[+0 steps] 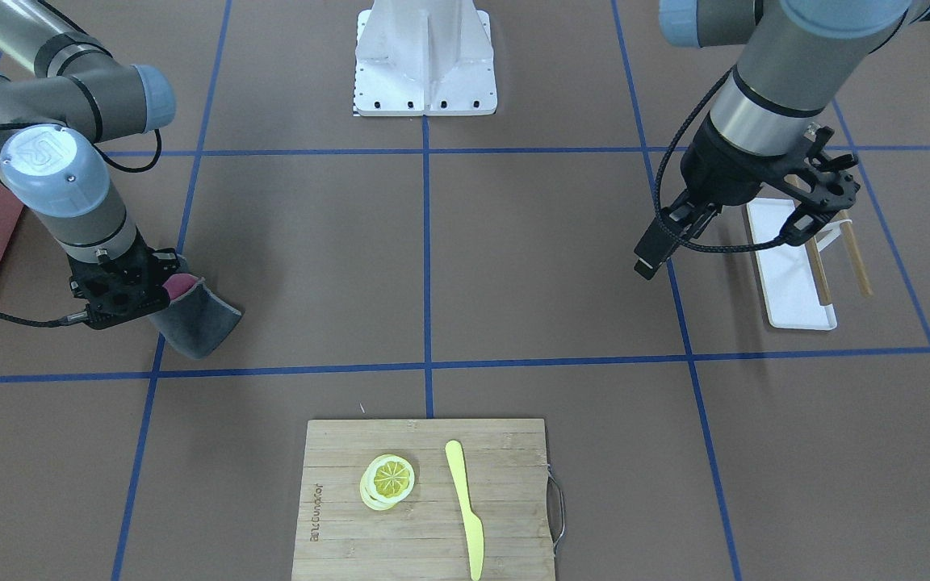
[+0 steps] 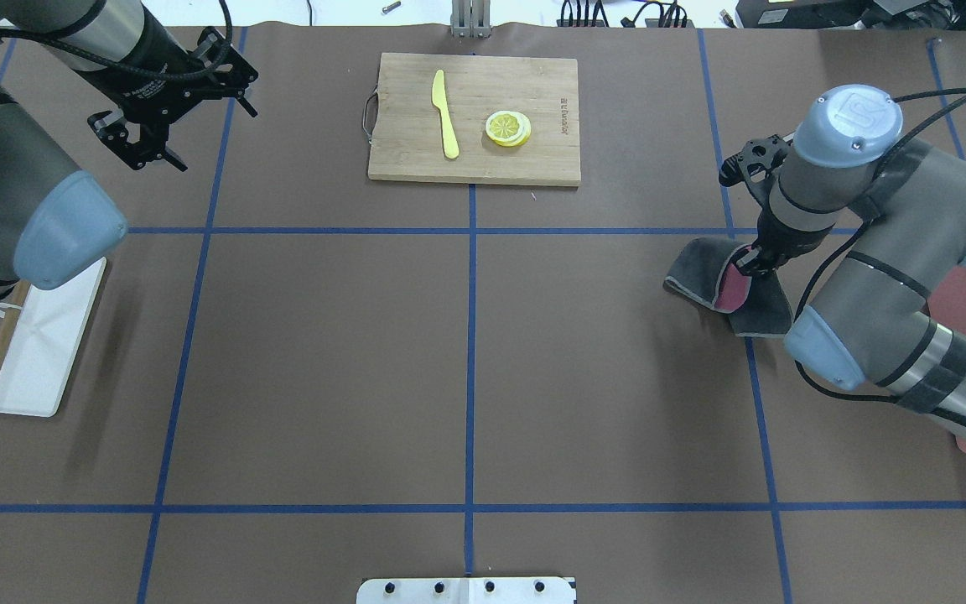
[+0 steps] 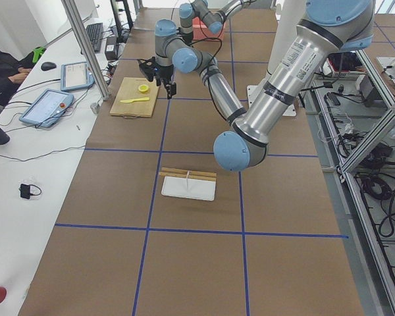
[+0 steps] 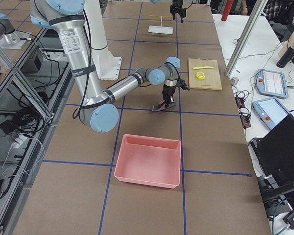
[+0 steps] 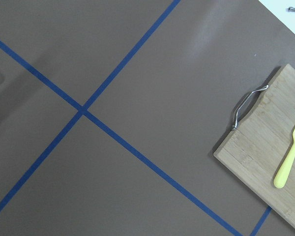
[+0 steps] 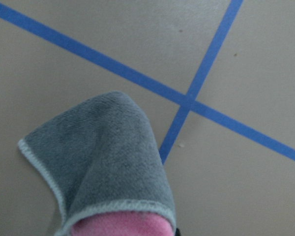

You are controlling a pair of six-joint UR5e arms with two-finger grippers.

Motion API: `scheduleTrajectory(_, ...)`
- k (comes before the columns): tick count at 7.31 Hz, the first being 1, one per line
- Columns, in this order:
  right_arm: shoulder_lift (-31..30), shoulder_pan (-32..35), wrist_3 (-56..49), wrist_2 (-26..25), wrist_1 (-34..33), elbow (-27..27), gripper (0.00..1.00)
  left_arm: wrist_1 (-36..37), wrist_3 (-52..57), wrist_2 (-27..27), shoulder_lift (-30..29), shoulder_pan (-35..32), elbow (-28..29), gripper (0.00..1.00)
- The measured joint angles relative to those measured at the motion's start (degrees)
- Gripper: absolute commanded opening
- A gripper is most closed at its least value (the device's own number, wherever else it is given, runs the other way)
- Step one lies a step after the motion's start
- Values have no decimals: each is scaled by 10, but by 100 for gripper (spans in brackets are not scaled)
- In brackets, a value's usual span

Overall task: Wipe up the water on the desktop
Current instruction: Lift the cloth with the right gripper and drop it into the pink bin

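While the right gripper (image 2: 747, 264) clamps the cloth (image 2: 705, 273) near the desktop's (image 2: 324, 352) right edge, carry it lifted above the table; left gripper (image 2: 143, 151) fingers apart.

Open desktop (image 2: 466, 361) mid-table; cutting board (image 2: 475, 117), white tray (image 2: 38, 352), pink bin (image 4: 148, 160) (well apart) at edges.

A robotics lab: a brown desktop (image 2: 324, 352) gridded with blue tape, a bolted white robot base (image 1: 425, 60), aluminium framing (image 3: 85, 46), teach pendants (image 4: 271, 83) and tangled cables (image 4: 22, 120) alongside.
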Motion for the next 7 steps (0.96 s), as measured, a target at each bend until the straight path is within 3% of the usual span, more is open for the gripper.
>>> scheduleTrajectory(4,-23,107,-27,38,-6,90,0,0,-1,-1,0,-1,-1,99)
scheduleTrajectory(7,-168,236,-179,81,-9,169,0,0,-1,-1,0,0,-2,99)
